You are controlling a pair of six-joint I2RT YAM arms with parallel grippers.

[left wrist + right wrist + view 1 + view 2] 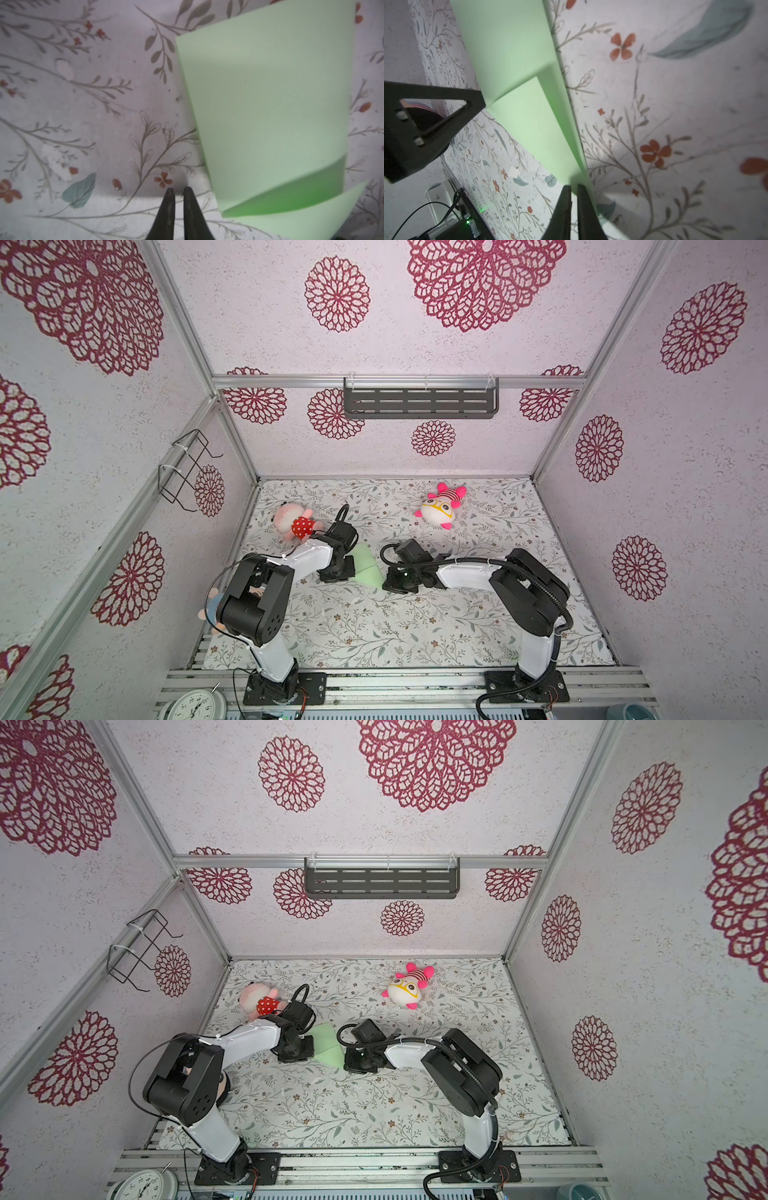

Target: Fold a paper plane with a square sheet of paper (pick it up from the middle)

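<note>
In both top views the mint-green paper (369, 576) (330, 1054) is seen lying folded on the floral worktop (374, 635). It lies near the pink plush in the red dotted dress (297, 526), on the side toward the arm bases. Its long axis is set from the plush's side toward the worktop's near edge, with the narrowing end turned to the right gripper (392, 578). The left gripper (345, 572) is held low at the paper's edge facing the plush. A slotted shelf (419, 404) and a wire rack (185, 470) are fixed to the walls beyond the plush.

In the left wrist view the paper (270, 104) is shown beside the left gripper (179, 192), not between its fingers (169, 201). These stand almost together with only a slit between them, and nothing is gripped. A gap is visible between two layers at one end of the paper.

In the right wrist view the paper (512, 52) is seen tapering toward the right gripper (574, 188). Its fingers (564, 201) are nearly pressed together, and whether the tip is pinched cannot be told.
</note>
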